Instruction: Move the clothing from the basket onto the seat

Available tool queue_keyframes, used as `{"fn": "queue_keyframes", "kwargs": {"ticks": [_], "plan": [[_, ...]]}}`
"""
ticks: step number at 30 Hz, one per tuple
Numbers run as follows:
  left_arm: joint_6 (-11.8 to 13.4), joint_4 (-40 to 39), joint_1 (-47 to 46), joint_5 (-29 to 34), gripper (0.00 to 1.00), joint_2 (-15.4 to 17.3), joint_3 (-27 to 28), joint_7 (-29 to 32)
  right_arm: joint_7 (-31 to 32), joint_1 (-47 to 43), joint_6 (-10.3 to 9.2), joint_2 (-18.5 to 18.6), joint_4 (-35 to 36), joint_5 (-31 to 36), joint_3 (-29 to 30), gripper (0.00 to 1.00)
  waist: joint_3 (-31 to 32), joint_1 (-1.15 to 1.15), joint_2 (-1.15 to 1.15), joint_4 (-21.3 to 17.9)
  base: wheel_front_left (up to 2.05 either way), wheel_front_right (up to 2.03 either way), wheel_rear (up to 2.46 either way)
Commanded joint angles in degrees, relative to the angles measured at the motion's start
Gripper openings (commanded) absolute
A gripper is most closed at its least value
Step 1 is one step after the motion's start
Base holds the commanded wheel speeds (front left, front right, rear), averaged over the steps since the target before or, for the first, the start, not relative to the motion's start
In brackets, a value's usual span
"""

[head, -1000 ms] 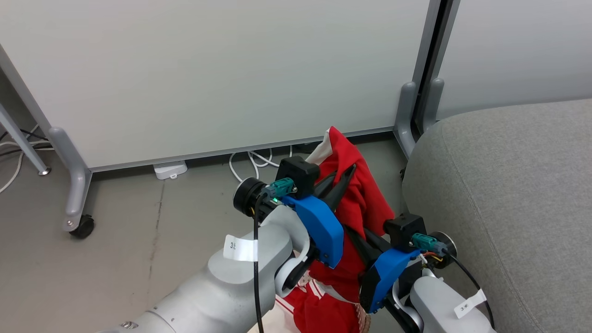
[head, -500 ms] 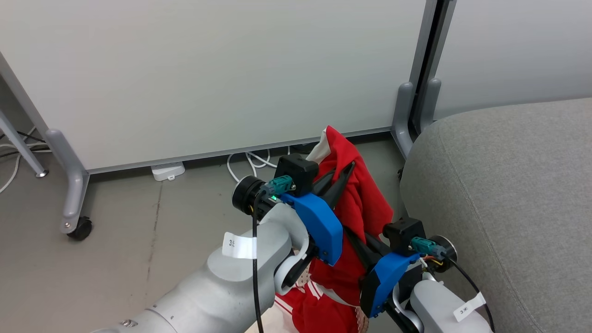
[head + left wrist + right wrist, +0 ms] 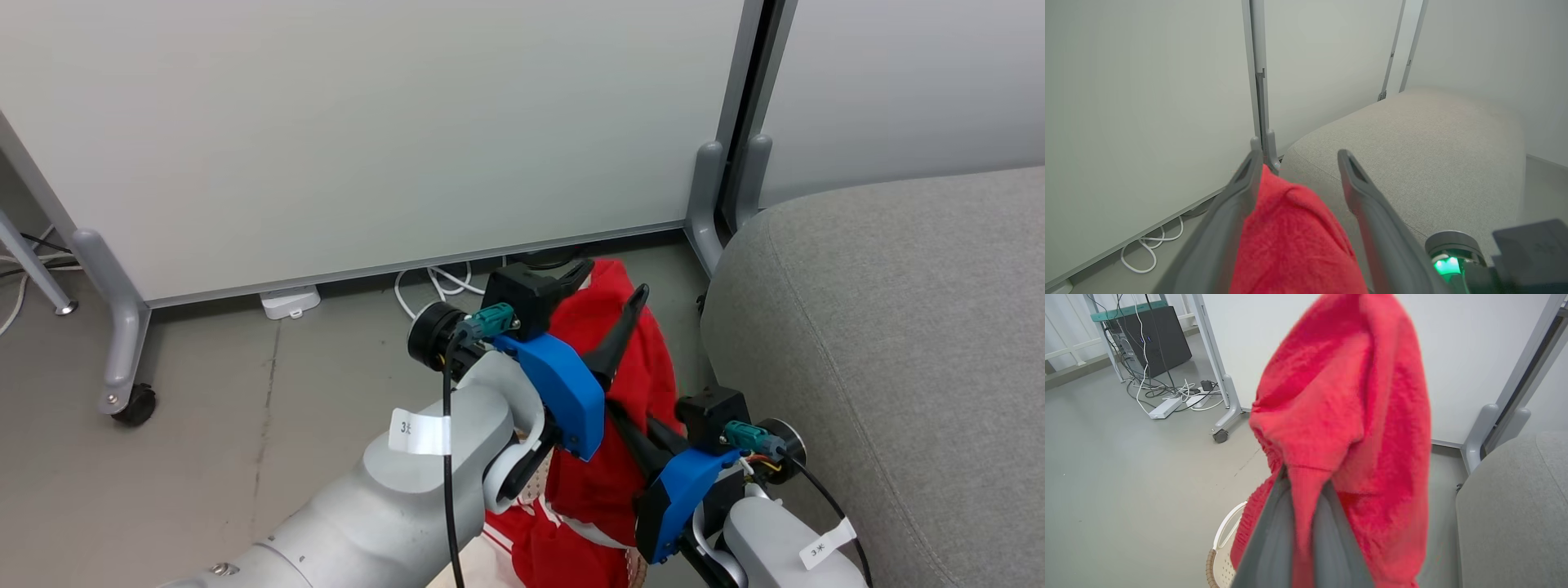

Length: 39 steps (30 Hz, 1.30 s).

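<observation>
The red clothing [image 3: 608, 482] hangs in a bunch above the basket [image 3: 472, 572], between my two arms. My right gripper [image 3: 1302, 477] is shut on a fold of it, and the clothing [image 3: 1343, 396] drapes over the fingertips. My left gripper [image 3: 606, 286] stands open just above, one finger on each side of the cloth's top. In the left wrist view the clothing [image 3: 1294, 241] rests loose against one finger [image 3: 1229, 216]. More red and white striped fabric lies in the basket [image 3: 1220, 549] below. The grey seat [image 3: 882, 343] is close on the right.
Pale partition panels [image 3: 367, 122] stand behind on grey feet [image 3: 706, 196], with a caster [image 3: 131, 404] at the left. White cables [image 3: 433, 286] and a power block [image 3: 290, 300] lie along the floor. A dark box [image 3: 1163, 339] with cables sits farther off.
My left gripper has opened and let go of the clothing, whose raised top has slumped down. The right gripper keeps its hold. The camera has shifted slightly.
</observation>
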State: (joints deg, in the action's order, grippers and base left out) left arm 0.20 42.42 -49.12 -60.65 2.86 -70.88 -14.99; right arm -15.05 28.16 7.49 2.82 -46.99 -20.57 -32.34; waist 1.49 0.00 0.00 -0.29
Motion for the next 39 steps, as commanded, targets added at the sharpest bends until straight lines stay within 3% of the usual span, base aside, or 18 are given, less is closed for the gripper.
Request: {"fn": "queue_keyframes", "kwargs": {"ticks": [1, 8, 20, 27, 39], "plan": [[0.24, -0.03, 0.63, 0.83, 1.00, 0.05, 0.74, -0.28, -0.19, -0.51, 0.01, 0.12, -0.02, -0.15, 0.03, 0.00, -0.05, 0.00, 0.00, -0.09, 0.00, 0.00, 0.00], [0.54, -0.84, 2.25, 3.45, 1.00, 0.04, 4.69, -0.28, -0.19, -0.33, 0.01, 0.13, 0.03, 0.25, 0.47, 0.00, -0.21, 0.00, 0.00, -0.12, 0.00, 0.00, 0.00], [1.13, -10.64, 15.47, 19.59, 1.00, 3.90, 22.63, -0.23, -0.19, -1.56, 0.01, 0.12, 2.57, 2.46, 3.93, 0.00, -0.39, 0.00, 0.00, 0.72, 0.00, 0.00, 0.00], [-1.11, -16.79, 26.37, 29.30, 1.00, 5.76, 33.00, -0.23, -0.19, -2.36, 0.01, 0.13, 4.48, 4.02, 4.11, 0.00, -0.51, 0.00, 0.00, 0.07, 0.00, 0.00, 0.00], [-4.81, -22.08, 40.34, 38.41, 1.00, 4.84, 47.97, -0.24, -0.19, -4.08, 0.01, 0.12, 7.69, 6.60, 5.78, 0.00, -0.77, 0.00, 0.00, -0.40, 0.00, 0.00, 0.00]]}}
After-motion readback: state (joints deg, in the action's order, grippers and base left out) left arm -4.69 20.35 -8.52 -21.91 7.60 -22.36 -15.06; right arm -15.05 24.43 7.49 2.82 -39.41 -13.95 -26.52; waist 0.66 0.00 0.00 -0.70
